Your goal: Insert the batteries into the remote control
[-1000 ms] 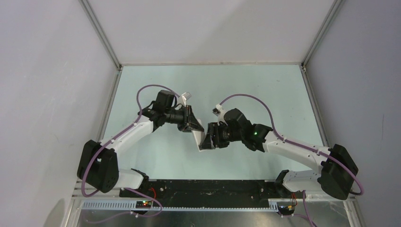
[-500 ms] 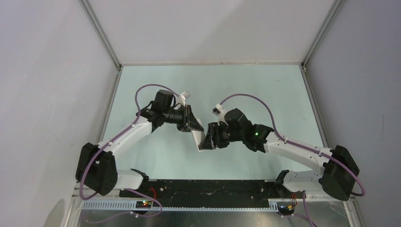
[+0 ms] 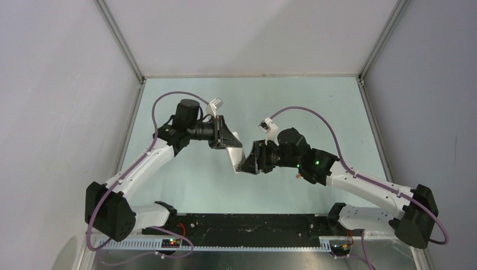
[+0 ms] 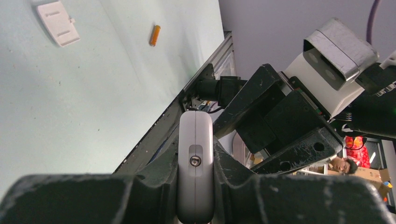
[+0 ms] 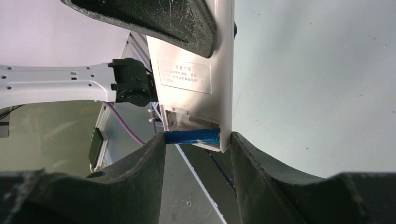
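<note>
Robotics lab, white-walled enclosure [image 3: 247, 34], aluminium frame [image 3: 119, 39], pale green table [image 3: 315, 107]

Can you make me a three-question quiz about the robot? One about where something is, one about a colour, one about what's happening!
1. Where is the orange battery? A) on the table B) in a box C) on a shelf
2. What colour is the battery at the open slot of the remote control? A) green B) blue C) red
3. The remote control is: A) lying in a bag B) held by the left gripper C) under a cloth
Answers: 1 A, it lies alone on the table. 2 B, the blue battery sits at the slot. 3 B, the fingers clamp it.
</note>
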